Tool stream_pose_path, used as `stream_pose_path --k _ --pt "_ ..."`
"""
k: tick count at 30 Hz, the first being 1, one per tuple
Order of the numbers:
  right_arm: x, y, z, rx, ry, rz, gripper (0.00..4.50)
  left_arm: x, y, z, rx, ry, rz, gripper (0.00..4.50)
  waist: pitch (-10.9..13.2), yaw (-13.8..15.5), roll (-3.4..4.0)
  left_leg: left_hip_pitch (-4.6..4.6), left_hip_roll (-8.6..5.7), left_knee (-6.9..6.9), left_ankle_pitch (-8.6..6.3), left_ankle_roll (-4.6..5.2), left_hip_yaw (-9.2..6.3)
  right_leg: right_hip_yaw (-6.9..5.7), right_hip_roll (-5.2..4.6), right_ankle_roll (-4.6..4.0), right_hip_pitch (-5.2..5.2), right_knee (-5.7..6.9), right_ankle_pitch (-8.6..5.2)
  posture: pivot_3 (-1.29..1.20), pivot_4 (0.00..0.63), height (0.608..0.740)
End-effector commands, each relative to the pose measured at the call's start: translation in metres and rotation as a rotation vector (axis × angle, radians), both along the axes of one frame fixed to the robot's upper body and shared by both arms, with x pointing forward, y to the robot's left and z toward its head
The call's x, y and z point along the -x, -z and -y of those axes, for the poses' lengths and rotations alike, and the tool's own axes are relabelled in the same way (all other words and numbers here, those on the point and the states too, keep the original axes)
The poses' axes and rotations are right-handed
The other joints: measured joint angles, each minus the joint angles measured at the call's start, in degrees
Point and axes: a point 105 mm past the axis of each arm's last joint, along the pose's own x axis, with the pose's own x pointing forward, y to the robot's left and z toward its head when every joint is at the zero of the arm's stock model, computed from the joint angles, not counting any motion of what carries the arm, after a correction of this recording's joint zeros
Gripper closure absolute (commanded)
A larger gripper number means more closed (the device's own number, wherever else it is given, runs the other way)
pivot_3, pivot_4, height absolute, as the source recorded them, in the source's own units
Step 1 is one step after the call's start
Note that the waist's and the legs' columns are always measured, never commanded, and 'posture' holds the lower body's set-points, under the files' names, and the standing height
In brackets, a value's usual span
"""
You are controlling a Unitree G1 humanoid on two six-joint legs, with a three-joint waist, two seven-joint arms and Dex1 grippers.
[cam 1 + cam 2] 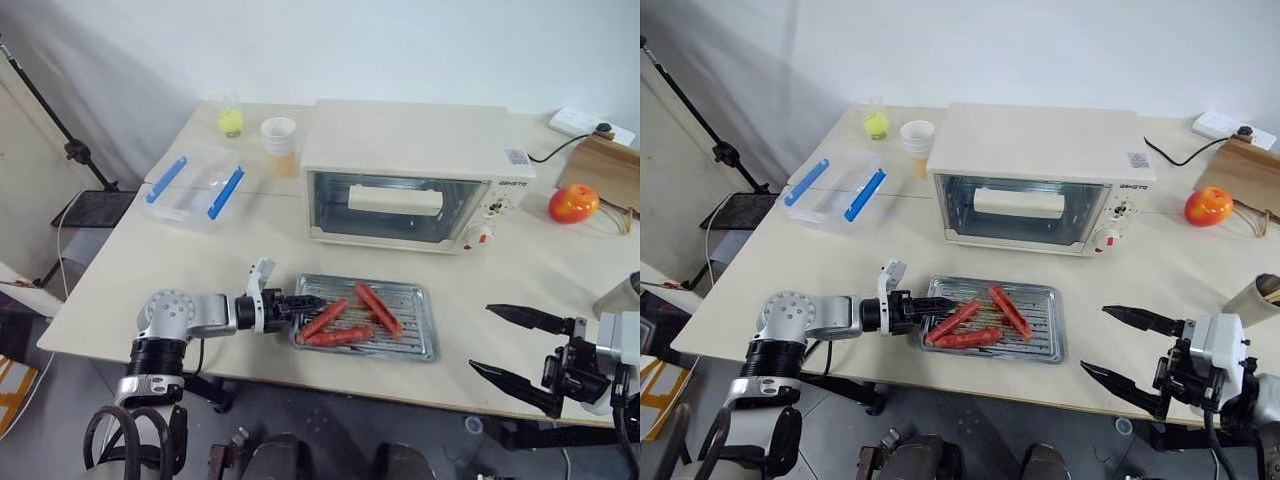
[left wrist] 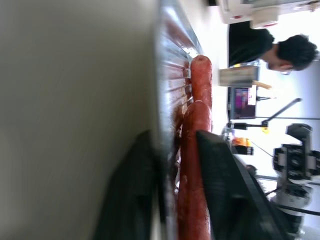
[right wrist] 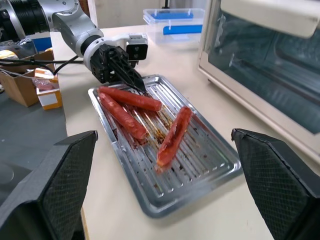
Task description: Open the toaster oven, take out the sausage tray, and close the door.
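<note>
The tray (image 1: 368, 318) with three sausages (image 1: 352, 315) is lying on the worktop (image 1: 150, 270) in front of the oven (image 1: 415, 175), whose door (image 1: 394, 205) is sitting closed. The left pincer (image 1: 303, 303) is straddling the tray's left rim, fingers slightly apart. The right pincer (image 1: 515, 345) is hovering wide apart, holding nothing.
</note>
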Motion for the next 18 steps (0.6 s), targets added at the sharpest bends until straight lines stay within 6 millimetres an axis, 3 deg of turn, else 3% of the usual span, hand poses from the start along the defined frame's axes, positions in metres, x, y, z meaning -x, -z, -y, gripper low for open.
stream_pose_path --k 1,4,8,14,18 --pt "0.002 -0.003 0.003 0.009 -0.014 0.031 0.0 0.011 0.018 0.0 -0.063 0.011 -0.01 1.75 0.03 -0.03 -0.05 -0.01 0.0 0.0 -0.02 0.0 0.0 0.0 0.0 0.0 0.0 -0.03 0.0 0.0 0.15 0.74" --pt "0.002 0.001 0.004 0.009 -0.024 0.022 0.0 0.013 0.004 -0.012 -0.075 0.005 0.113 0.88 0.06 -0.4 -0.16 -0.04 0.01 -0.06 -0.08 -0.04 0.05 0.03 -0.02 0.0 -0.07 -0.08 0.0 0.0 0.15 0.74" --pt "0.001 0.005 0.006 0.011 -0.037 0.016 0.0 0.019 -0.008 -0.033 -0.121 0.01 0.242 0.06 0.17 -1.54 -0.6 -0.12 0.18 -0.29 -0.06 -0.18 0.16 0.06 0.19 -0.01 -0.32 -0.08 -0.01 0.0 0.15 0.74" --pt "-0.003 0.011 0.007 0.013 -0.072 0.0 0.0 0.013 -0.027 -0.089 -0.224 -0.126 0.562 0.06 0.28 -3.92 -0.71 -0.01 0.39 -0.81 0.11 -0.47 0.21 0.2 0.62 -0.4 -0.78 0.09 -0.22 0.0 0.15 0.74" --pt "-0.008 0.014 0.006 0.015 -0.118 -0.013 0.0 0.029 -0.047 -0.133 -0.335 -0.087 0.896 0.06 0.49 -4.78 -0.84 -0.05 0.58 -0.88 0.17 -0.62 0.18 0.18 0.72 -0.58 -0.99 0.22 -0.31 0.0 0.15 0.74"
